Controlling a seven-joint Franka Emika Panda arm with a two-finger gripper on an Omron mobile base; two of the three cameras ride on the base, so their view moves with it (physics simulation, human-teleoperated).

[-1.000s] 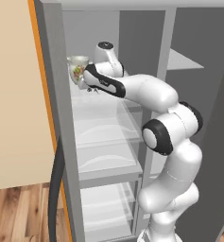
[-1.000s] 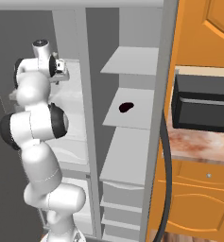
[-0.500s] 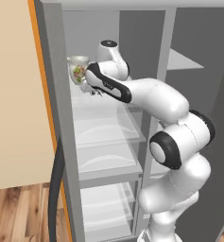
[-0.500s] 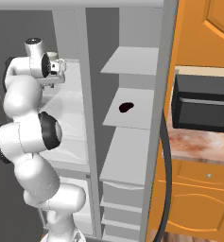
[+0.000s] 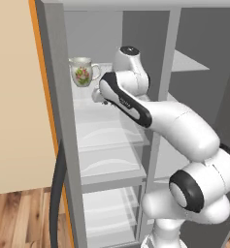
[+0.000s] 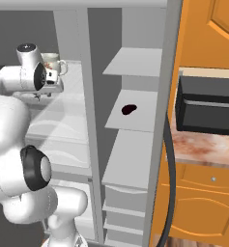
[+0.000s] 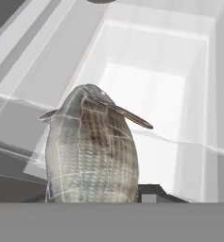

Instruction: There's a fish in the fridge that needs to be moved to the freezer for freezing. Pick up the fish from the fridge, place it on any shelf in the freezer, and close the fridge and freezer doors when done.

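fingers [image 7: 153, 193] pinching fish [image 7: 90, 149] low on body, bottom centre of hand view, over fridge [image 5: 106, 140] glass shelf. judgement: light, slick, tapered body, slips easily; grip mid-body across flanks, not thin fin.

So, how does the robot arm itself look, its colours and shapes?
The arm is glossy white, built of thick rounded segments with dark, almost black joint rings and caps, and one black band along its forearm. No cables show on it. The tool has small dark fingertips.
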